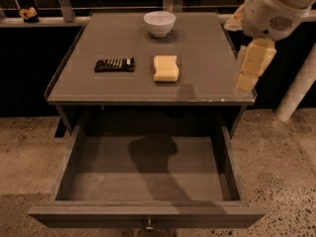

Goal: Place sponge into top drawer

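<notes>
Sponge sits mid-counter, well left of the gripper near the front-right corner; it's open.

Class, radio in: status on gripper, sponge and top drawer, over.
Gripper hanging at tabletop's right edge, apart from sponge. Sponge flat on tabletop, right of black ribbed bar. Top drawer pulled open. White bowl behind sponge, not in the way.

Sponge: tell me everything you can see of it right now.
The sponge is a pale yellow foam block, roughly rectangular with a wavy edge. It lies flat near the middle of the tabletop, right of the black bar, touching nothing else. The gripper hangs by the table's right edge, apart from it.
</notes>
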Controlling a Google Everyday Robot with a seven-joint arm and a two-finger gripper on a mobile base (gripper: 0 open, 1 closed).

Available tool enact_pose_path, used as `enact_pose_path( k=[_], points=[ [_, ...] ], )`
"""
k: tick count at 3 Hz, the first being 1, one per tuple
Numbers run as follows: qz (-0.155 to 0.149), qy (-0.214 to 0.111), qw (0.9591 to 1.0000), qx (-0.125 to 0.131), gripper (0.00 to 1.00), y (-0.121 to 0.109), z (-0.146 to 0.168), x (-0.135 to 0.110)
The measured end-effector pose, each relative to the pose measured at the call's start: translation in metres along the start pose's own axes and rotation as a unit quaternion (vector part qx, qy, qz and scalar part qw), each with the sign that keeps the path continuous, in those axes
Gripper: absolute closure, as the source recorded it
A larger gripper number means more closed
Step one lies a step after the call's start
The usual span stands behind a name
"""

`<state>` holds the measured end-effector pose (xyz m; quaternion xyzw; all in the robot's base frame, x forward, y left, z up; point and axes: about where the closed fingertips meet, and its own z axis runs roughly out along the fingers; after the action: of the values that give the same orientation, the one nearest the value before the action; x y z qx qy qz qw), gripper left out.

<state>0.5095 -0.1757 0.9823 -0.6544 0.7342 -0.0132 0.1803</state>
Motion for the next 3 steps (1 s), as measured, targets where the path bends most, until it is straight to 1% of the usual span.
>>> enact_pose_path(
  k=[1,2,3],
  points=[
    [-0.009,-0.018,0.9997,-0.015,0.0,-0.045,0.012,-0.025],
    [-0.012,-0.038,0.999,0.021,0.0,-0.067,-0.01,-0.038],
    [-0.013,-0.042,0.9987,0.027,0.0,-0.07,-0.009,-0.041]
  ],
)
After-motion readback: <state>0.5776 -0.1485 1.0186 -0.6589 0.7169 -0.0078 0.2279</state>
